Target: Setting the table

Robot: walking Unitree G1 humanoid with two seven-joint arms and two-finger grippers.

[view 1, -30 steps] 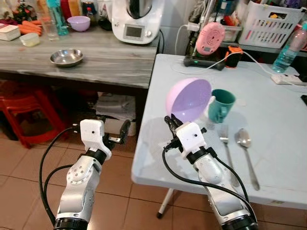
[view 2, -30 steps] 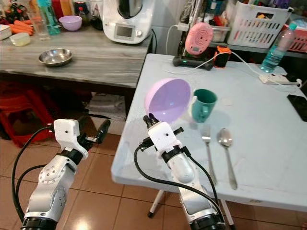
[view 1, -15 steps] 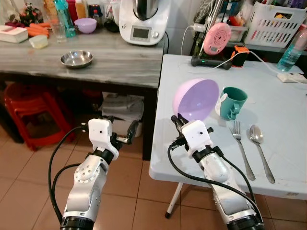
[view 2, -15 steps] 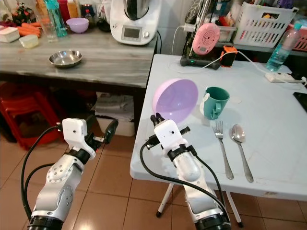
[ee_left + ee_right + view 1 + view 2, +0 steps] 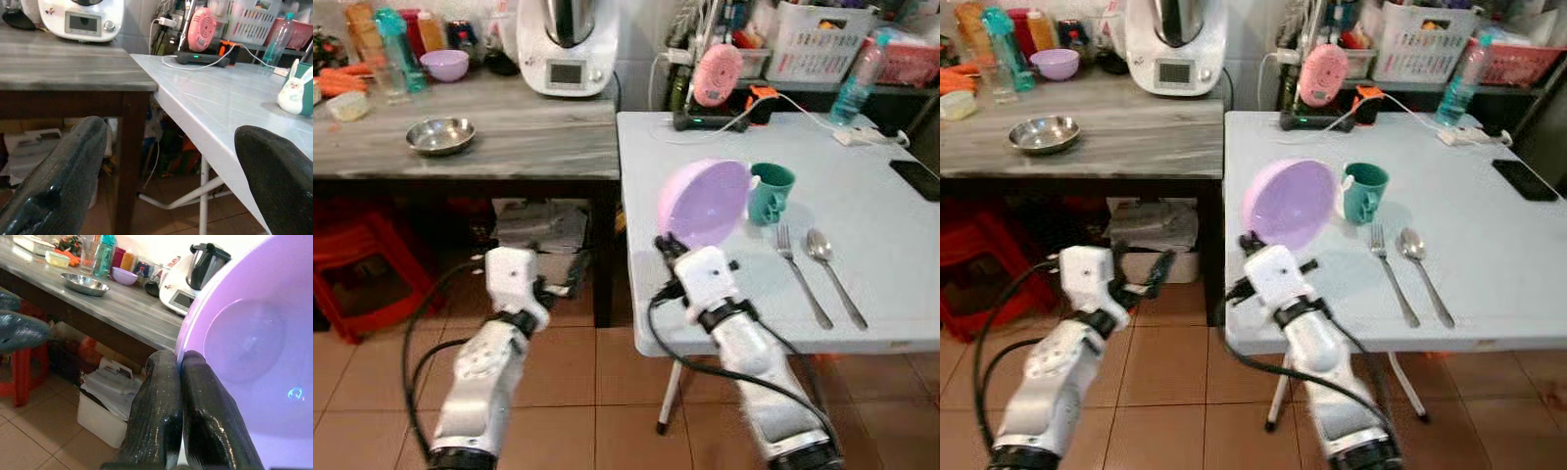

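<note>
Over the near left corner of the pale blue bench, I am holding the purple bowl up on its edge with my right pincer, both fingers clamped tight on its rim, one on each side of the wall. The bowl is tilting so its hollow faces toward me, and it is hanging just beside the green mug, which is standing upright on the bench. Next to the mug, a fork and a spoon are lying side by side, close together. My left pincer is hovering high over the tiled floor in front of the wooden bench, its fingers spread wide and gripping nothing. On that wooden bench a steel bowl is sitting
</note>
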